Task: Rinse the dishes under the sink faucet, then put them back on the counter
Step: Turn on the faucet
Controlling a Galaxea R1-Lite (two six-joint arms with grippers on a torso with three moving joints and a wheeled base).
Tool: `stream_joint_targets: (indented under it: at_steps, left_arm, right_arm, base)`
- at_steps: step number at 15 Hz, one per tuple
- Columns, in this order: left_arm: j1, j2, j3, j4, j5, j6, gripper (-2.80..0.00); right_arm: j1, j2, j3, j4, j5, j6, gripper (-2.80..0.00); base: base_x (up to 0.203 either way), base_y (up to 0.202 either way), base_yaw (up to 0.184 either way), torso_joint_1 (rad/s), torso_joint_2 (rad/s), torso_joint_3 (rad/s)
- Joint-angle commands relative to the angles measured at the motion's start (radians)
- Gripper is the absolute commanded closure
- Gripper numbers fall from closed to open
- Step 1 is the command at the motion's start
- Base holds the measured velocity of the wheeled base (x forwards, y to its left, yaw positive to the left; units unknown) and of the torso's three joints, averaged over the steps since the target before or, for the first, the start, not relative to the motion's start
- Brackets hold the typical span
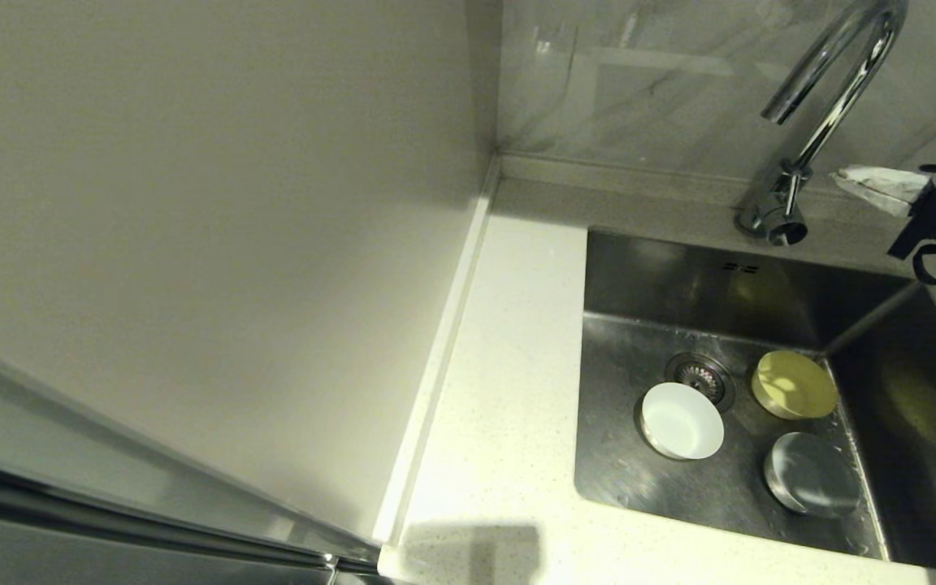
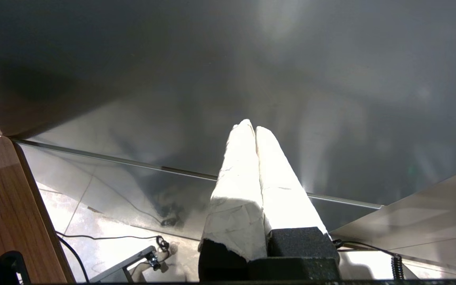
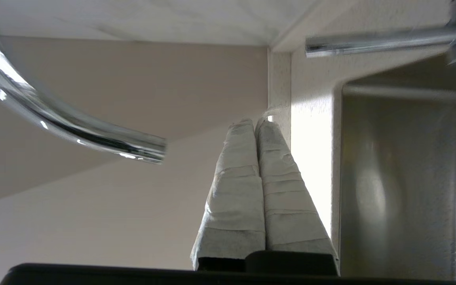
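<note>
Now the right end effector (image 3: 256, 120) is hovering pinched shut, gripping nothing, upper right beside the faucet (image 1: 825, 89); the left end effector (image 2: 251, 126) is sitting closed too.

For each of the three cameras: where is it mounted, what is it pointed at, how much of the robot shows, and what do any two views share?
Head view: on the head, looking down at the sink, three bowls, faucet; right gripper at the right edge.
Left wrist view: behind the shut left gripper, facing a grey panel and floor.
Right wrist view: behind the shut right gripper, facing the faucet spout and counter.
Shared: head and right wrist views both show faucet, sink, counter.
</note>
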Motion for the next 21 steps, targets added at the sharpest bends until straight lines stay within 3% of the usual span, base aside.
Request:
stream_joint_targets:
  at_steps: [1,11,15,21]
  left_arm:
    - [0.000,0.000,0.003,0.000,0.000,0.000,0.00]
    - [0.000,0.000,0.003,0.000,0.000,0.000,0.00]
    - [0.000,0.000,0.003,0.000,0.000,0.000,0.00]
    - [0.000,-0.001,0.003,0.000,0.000,0.000,0.00]
  right_arm:
    - [0.018,0.029,-0.009,-0.017,0.006,0.009,0.00]
    - [-0.008,0.169,-0.039,-0.307,-0.068,0.080,0.00]
    - [-0.008,0.220,-0.070,-0.464,-0.122,0.167,0.00]
    - [0.004,0.262,-0.104,-0.504,-0.147,0.199,0.00]
  base:
    - [0.000,0.000,0.000,0.000,0.00,0.000]
    - [0.000,0.000,0.000,0.000,0.00,0.000]
    - [0.000,0.000,0.000,0.000,0.00,0.000]
    - [0.000,0.000,0.000,0.000,0.00,0.000]
